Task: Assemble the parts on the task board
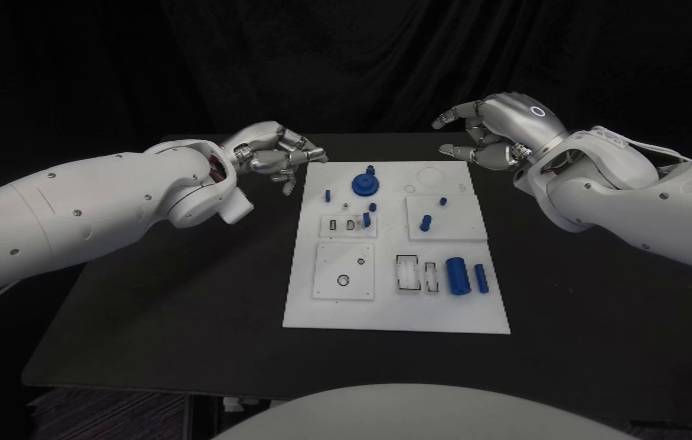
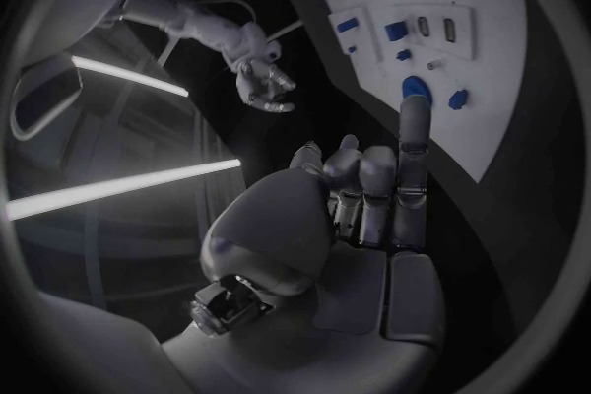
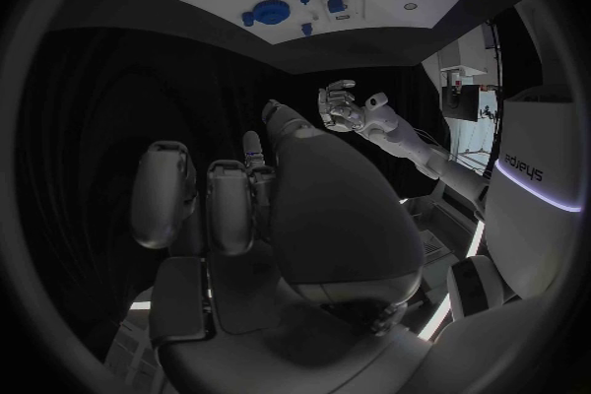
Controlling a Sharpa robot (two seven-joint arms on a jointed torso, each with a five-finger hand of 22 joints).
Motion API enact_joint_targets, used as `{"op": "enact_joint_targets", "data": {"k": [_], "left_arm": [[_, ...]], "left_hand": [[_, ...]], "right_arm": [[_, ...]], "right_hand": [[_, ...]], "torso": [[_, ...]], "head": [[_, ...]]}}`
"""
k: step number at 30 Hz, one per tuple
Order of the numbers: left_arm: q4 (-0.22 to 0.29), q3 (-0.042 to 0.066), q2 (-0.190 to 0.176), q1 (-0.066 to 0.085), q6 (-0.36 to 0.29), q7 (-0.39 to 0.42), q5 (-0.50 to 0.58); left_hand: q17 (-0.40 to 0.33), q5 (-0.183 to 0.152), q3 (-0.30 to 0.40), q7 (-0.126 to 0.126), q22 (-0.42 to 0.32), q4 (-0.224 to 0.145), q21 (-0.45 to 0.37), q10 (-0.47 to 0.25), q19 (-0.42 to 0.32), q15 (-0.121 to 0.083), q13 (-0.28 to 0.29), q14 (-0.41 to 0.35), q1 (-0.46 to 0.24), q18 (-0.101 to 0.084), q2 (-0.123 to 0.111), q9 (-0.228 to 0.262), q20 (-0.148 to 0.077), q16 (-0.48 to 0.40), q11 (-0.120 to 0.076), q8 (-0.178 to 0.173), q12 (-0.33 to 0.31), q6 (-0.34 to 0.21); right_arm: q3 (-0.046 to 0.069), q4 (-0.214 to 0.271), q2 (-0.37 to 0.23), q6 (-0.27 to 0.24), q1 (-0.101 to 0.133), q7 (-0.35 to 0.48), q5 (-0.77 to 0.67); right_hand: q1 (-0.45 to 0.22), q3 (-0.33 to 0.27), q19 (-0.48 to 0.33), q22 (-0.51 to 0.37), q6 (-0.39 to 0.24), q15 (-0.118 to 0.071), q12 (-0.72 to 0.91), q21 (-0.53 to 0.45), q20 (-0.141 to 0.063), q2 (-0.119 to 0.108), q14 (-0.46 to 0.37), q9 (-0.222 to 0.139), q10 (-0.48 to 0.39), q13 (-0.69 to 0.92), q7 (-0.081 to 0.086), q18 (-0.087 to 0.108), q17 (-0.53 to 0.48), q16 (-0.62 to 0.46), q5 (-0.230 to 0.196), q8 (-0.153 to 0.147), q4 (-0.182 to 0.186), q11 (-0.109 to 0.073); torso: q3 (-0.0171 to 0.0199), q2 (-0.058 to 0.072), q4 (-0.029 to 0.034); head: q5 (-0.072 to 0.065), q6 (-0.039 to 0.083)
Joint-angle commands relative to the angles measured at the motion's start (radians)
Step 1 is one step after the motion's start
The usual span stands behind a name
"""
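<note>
My left hand [image 1: 274, 155] hangs off the far left corner of the task board [image 1: 329, 310], fingers loosely curled with one extended, holding nothing. My right hand [image 1: 495, 130] hovers beyond the board's far right corner, fingers apart and curved, also empty. The board lies at the counter's [image 1: 173, 310] middle. On it, a blue round part [image 1: 365, 183] sits near the far edge, small blue pegs [image 1: 427, 223] stand mid-board, and a blue cylinder [image 1: 456, 273] lies toward the near right. No part is grasped yet. To begin well, I judge the nearer hand should descend straight over one part, fingers parted, avoiding its neighbours.
</note>
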Motion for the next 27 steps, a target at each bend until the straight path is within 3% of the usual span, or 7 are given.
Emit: {"op": "enact_joint_targets", "data": {"k": [1, 3, 4, 6, 12, 17, 27], "left_arm": [[0.022, 0.001, 0.006, 0.004, -0.075, -0.140, -0.498], [0.039, 0.001, 0.010, 0.005, -0.068, -0.176, -0.559], [0.050, 0.001, 0.015, 0.006, -0.057, -0.204, -0.582], [0.065, 0.001, 0.026, 0.007, -0.026, -0.262, -0.605], [0.083, 0.001, 0.077, 0.017, 0.077, -0.463, -0.548], [0.064, 0.002, 0.131, 0.024, 0.139, -0.605, -0.462], [0.051, 0.004, 0.197, 0.027, 0.143, -0.708, -0.426]], "left_hand": [[0.277, -0.017, 0.027, -0.023, 0.308, 0.004, 0.194, 0.213, 0.178, -0.021, 0.265, 0.166, 0.001, -0.069, -0.004, 0.026, -0.021, 0.072, -0.037, 0.016, 0.151, 0.025], [0.409, -0.008, 0.028, -0.025, 0.388, -0.001, 0.242, 0.299, 0.220, -0.023, 0.366, 0.235, -0.010, -0.081, -0.019, 0.050, -0.028, 0.096, -0.036, 0.040, 0.194, 0.058], [0.499, -0.048, 0.037, -0.016, 0.485, 0.000, 0.298, 0.310, 0.273, -0.014, 0.378, 0.281, -0.039, -0.101, -0.025, 0.085, -0.023, 0.109, -0.025, 0.070, 0.199, 0.099], [0.499, -0.050, 0.041, -0.019, 0.517, 0.000, 0.316, 0.310, 0.289, -0.012, 0.378, 0.281, -0.057, -0.105, -0.031, 0.106, -0.020, 0.109, -0.026, 0.085, 0.199, 0.116], [0.499, -0.153, 0.002, -0.049, 0.612, -0.003, 0.364, 0.310, 0.355, -0.042, 0.378, 0.281, -0.246, -0.123, -0.041, 0.272, -0.044, 0.109, -0.056, 0.192, 0.199, 0.132], [0.499, -0.160, 0.000, -0.065, 0.623, -0.004, 0.366, 0.310, 0.369, -0.058, 0.378, 0.281, -0.313, -0.125, -0.059, 0.438, -0.063, 0.109, -0.068, 0.275, 0.199, 0.088], [0.499, -0.130, 0.021, -0.073, 0.619, -0.020, 0.359, 0.310, 0.370, -0.067, 0.378, 0.281, -0.321, -0.124, -0.076, 0.551, -0.071, 0.109, -0.080, 0.303, 0.199, 0.069]], "right_arm": [[0.001, -0.002, 0.002, 0.027, -0.002, -0.017, 0.007], [0.001, 0.000, 0.003, 0.033, -0.002, -0.024, 0.007], [0.001, 0.001, 0.003, 0.036, -0.002, -0.027, 0.007], [0.001, 0.004, 0.003, 0.042, -0.002, -0.035, 0.007], [0.001, 0.003, 0.002, 0.056, -0.002, -0.052, 0.007], [0.001, 0.000, 0.001, 0.067, -0.002, -0.065, 0.007], [0.001, -0.004, 0.004, 0.084, -0.003, -0.081, 0.007]], "right_hand": [[-0.010, 0.004, 0.004, 0.143, 0.006, -0.005, -0.005, -0.006, 0.001, 0.004, 0.049, -0.002, -0.002, 0.114, 0.005, -0.009, 0.081, -0.006, 0.007, -0.005, 0.004, 0.002], [-0.010, 0.005, 0.004, 0.143, 0.006, -0.005, -0.005, -0.006, 0.001, 0.005, 0.049, -0.003, -0.002, 0.114, 0.005, -0.009, 0.081, -0.006, 0.010, -0.005, 0.004, 0.002], [-0.010, 0.005, 0.004, 0.143, 0.006, -0.005, -0.005, -0.006, 0.001, 0.005, 0.049, -0.003, -0.002, 0.114, 0.005, -0.009, 0.081, -0.006, 0.010, -0.005, 0.004, 0.002], [-0.010, 0.008, 0.004, 0.144, 0.006, -0.004, -0.004, -0.006, 0.001, 0.007, 0.049, -0.004, 0.000, 0.116, 0.006, -0.009, 0.081, -0.006, 0.016, -0.007, 0.003, 0.003], [-0.009, 0.010, 0.004, 0.144, 0.007, -0.004, -0.003, -0.008, 0.002, 0.008, 0.050, -0.006, 0.002, 0.117, 0.007, -0.009, 0.080, -0.007, 0.024, -0.008, 0.002, 0.003], [-0.010, 0.011, 0.004, 0.144, 0.007, -0.004, -0.003, -0.008, 0.002, 0.009, 0.050, -0.007, 0.002, 0.117, 0.007, -0.009, 0.080, -0.007, 0.027, -0.008, 0.003, 0.004], [-0.014, 0.010, 0.003, 0.143, 0.006, -0.004, -0.004, -0.010, 0.002, 0.008, 0.050, -0.008, 0.000, 0.115, 0.009, -0.008, 0.078, -0.009, 0.030, -0.010, 0.004, 0.005]], "torso": [[0.0117, 0.004, -0.0062], [0.0151, 0.007, -0.0072], [0.0168, 0.008, -0.0075], [0.0218, 0.011, -0.0095], [0.0307, 0.016, -0.0203], [0.0308, 0.017, -0.0301], [0.0329, 0.018, -0.0368]], "head": [[-0.005, 0.000], [-0.003, 0.002], [-0.003, 0.001], [-0.005, -0.003], [-0.007, -0.017], [-0.009, -0.019], [-0.006, -0.019]]}}
